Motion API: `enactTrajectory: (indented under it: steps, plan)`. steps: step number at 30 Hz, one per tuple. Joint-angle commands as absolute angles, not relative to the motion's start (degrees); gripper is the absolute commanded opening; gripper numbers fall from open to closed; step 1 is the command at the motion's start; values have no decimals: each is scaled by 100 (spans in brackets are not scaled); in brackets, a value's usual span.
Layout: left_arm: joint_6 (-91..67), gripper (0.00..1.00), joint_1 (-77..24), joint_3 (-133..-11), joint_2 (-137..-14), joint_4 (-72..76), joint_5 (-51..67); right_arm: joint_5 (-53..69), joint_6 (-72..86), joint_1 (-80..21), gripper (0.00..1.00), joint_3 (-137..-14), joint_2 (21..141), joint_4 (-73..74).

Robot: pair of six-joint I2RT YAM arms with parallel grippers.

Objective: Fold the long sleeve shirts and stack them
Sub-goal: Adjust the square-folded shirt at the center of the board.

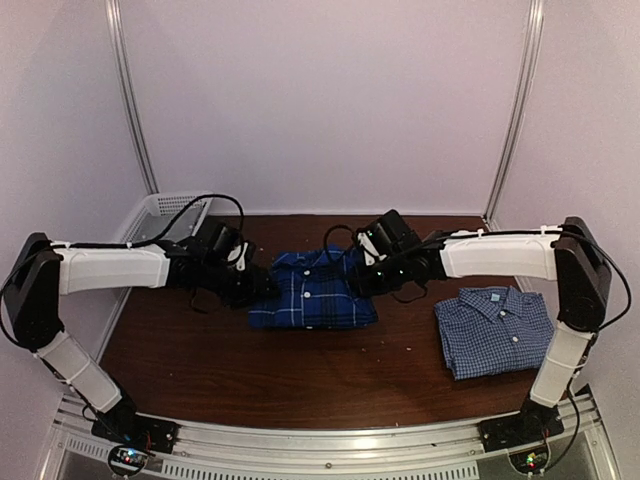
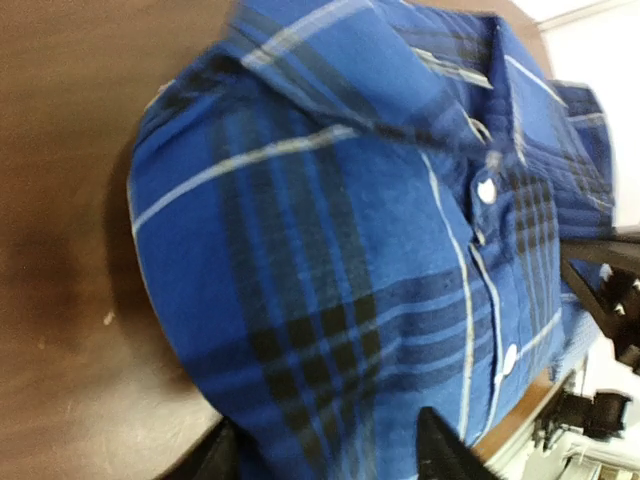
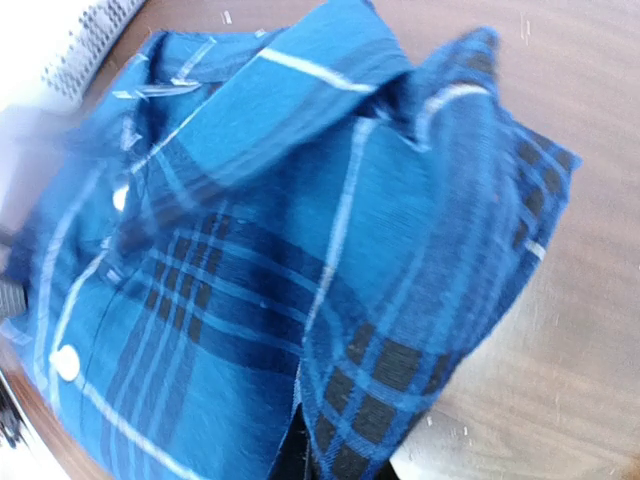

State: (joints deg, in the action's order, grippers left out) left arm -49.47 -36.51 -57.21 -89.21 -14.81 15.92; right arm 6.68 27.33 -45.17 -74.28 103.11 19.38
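Folded plaid shirt (image 1: 312, 290) lies mid-table (image 1: 250, 370), brown wood between white walls. Right of it lies the checked shirt (image 1: 493, 330); behind-left, a mesh basket (image 1: 165, 208). The left gripper (image 1: 262, 290) straddles its edge, jaws apart, and the right gripper (image 1: 362, 277) pinches its fold.

The dark plaid shirt (image 1: 313, 290), royal blue with black bands and thin white lines, lies folded into a compact rectangle at the centre of the frame, collar toward the top and button placket facing up. The paler check shirt (image 1: 494, 330) is folded too, collar uppermost. It sits at the lower right, well apart from the plaid one and turned slightly askew.
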Motion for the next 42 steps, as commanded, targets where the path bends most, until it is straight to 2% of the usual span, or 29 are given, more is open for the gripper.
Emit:
enactTrajectory:
  steps: [1, 4, 7, 10, 15, 22, 27, 34, 36, 42]
  plan:
    - [-4804, 64, -3624, -5286, -9046, -1697, 890, 850, 2718, -4311, 8, -6536, 10277, 1771]
    - [-4649, 64, -3532, -5252, -9140, -1721, 884, 787, 2758, -4045, 32, -6096, 10109, 1650]
    - [-4526, 62, -3463, -5377, -9160, -1824, 787, 586, 2792, -4017, 40, -5984, 9748, 1652]
    - [-4393, 54, -3419, -5584, -9221, -1857, 857, 481, 2834, -4024, 43, -6063, 9511, 1754]
    - [-4302, 38, -3427, -5860, -9393, -1799, 1073, 403, 2942, -4175, 43, -6229, 9318, 1745]
    - [-4271, 27, -3563, -6238, -9760, -1421, 1637, 320, 2900, -4292, 37, -6625, 9644, 1514]
    - [-4304, 23, -3744, -6495, -10109, -1329, 1759, 579, 2812, -4019, 26, -7041, 10346, 1293]
    - [-4385, 21, -3873, -6471, -10356, -1144, 1896, 924, 2814, -3560, 22, -7587, 11466, 1162]
    - [-4385, 21, -3891, -6425, -10410, -1130, 1912, 949, 2872, -3409, 23, -7602, 11594, 1099]
    - [-4407, 21, -3894, -6155, -10525, -1016, 1926, 1273, 3006, -3158, 33, -7576, 11619, 929]
